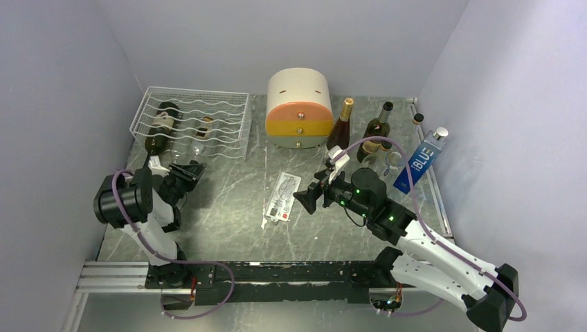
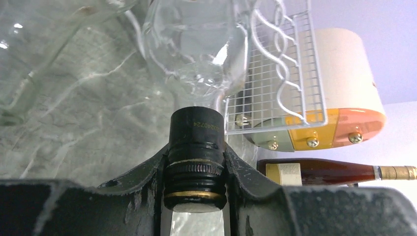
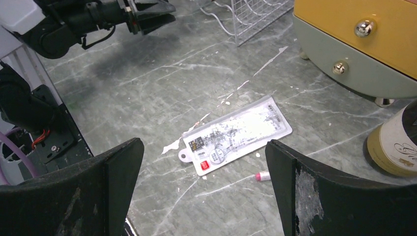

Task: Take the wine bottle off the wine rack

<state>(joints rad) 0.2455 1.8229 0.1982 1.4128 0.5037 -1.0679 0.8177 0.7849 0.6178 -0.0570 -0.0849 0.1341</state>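
Observation:
The white wire rack [image 1: 194, 121] stands at the back left and holds a dark wine bottle [image 1: 160, 126] on its left side, with a second bottle [image 1: 203, 128] beside it. My left gripper [image 1: 185, 171] is at the rack's front. In the left wrist view it [image 2: 196, 164] is shut on the black capped neck [image 2: 195, 130] of a clear glass bottle [image 2: 196, 44] that lies at the rack's [image 2: 290, 64] lower front. My right gripper [image 1: 304, 200] is open and empty above the table's middle, also seen in its own view [image 3: 204, 187].
A round cream-and-orange drawer cabinet [image 1: 299, 107] stands at the back centre. Upright bottles [image 1: 377, 128] and a blue boxed bottle [image 1: 421, 160] are at the back right. A flat plastic package [image 3: 236, 132] and a small pink-tipped piece [image 3: 262, 176] lie under my right gripper.

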